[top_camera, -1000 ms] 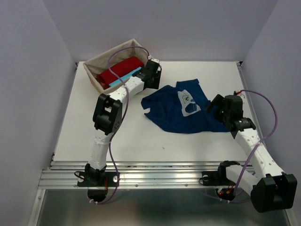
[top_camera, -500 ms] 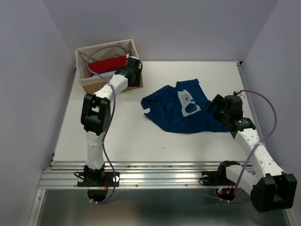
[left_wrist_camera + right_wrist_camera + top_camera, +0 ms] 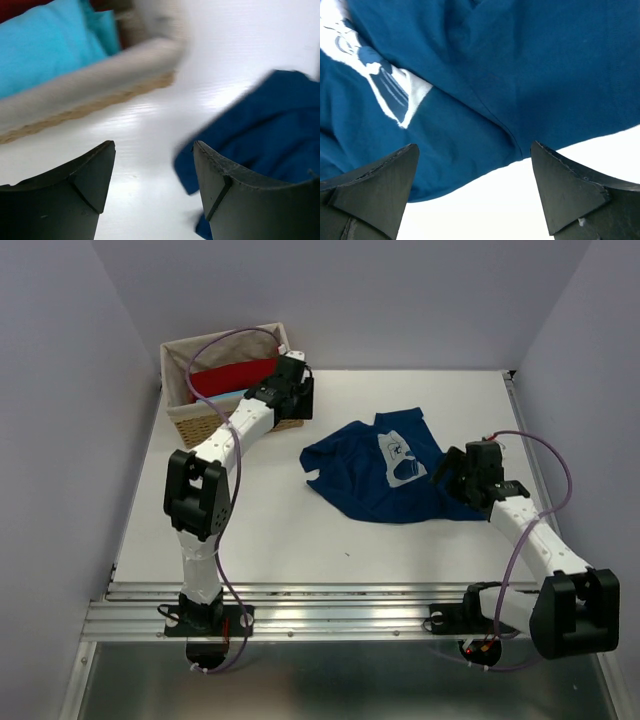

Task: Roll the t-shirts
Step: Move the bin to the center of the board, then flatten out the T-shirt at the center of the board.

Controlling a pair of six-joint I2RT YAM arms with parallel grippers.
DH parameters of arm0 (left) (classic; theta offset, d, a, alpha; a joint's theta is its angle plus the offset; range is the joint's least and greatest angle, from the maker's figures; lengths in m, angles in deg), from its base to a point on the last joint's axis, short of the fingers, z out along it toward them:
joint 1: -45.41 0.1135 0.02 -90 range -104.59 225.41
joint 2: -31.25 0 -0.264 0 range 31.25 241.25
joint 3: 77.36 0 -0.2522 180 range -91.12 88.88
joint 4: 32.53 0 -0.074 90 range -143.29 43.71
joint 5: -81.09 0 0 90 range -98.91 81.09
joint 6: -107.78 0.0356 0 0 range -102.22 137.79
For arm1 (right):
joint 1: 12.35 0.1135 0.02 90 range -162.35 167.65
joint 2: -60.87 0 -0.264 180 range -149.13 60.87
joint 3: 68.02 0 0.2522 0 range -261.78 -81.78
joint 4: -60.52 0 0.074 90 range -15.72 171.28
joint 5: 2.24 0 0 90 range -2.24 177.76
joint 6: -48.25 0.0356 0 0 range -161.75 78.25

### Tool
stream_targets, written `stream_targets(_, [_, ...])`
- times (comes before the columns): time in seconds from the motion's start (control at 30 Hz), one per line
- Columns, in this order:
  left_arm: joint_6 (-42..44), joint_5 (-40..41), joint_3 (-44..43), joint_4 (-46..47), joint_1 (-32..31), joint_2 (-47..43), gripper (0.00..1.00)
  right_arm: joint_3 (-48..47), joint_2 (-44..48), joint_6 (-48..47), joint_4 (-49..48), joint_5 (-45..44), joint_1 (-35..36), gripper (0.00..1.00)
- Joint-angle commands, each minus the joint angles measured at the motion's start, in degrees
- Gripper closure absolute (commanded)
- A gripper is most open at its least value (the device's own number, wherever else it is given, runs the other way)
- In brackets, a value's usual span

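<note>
Lying blurred, navy t-shirt [image 3: 260, 130], basket [image 3: 90, 72] cropped

The top external camera sits high above and behind the arm bases, facing twelve o'clock and downward, far enough back to hold the whole table [image 3: 280, 530] and both arms. The left wrist camera rides low near the table's eleven o'clock, looking past the left gripper [image 3: 154, 145] at the basket [image 3: 90, 80] rim and, at three o'clock in its frame, the navy shirt [image 3: 270, 125]. The right wrist camera hangs close over that shirt near the table's three o'clock, looking past the right gripper [image 3: 474, 145]. All three views share the shirt.
</note>
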Motion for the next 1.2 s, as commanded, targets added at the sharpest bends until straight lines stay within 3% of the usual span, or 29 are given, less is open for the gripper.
stream_targets(0.0, [-2.0, -5.4, 1.2, 0.9, -7.1, -8.3, 0.25, -3.4, -2.7, -2.9, -3.2, 2.2, -0.1, 0.05])
stream_targets(0.17, [-7.7, -8.0, 5.2, 0.0, -10.8, -7.8, 0.25, -4.6, -8.4, -4.1, -3.4, 1.5, -0.1, 0.10])
stream_targets(0.4, [-13.7, -3.6, 10.8, 0.8, -11.6, -4.3, 0.17, -2.5, -5.7, -4.1, -3.0, -1.9, -2.7, 0.09])
stream_targets(0.53, [-17.1, -1.2, 12.5, -0.3, -11.0, -2.8, 0.22, -1.7, -3.9, -4.5, -2.5, -1.3, -4.0, 0.09])
stream_targets(0.8, [-24.5, 1.6, 23.9, 3.3, -10.9, -9.5, 0.25, -0.2, -2.7, -4.2, -2.0, -0.9, -4.5, 0.09])
stream_targets(1.17, [-35.7, -7.7, 34.7, 12.0, -10.4, -14.8, 0.31, 0.4, -1.4, -4.1, -1.6, -0.9, -4.5, 0.07])
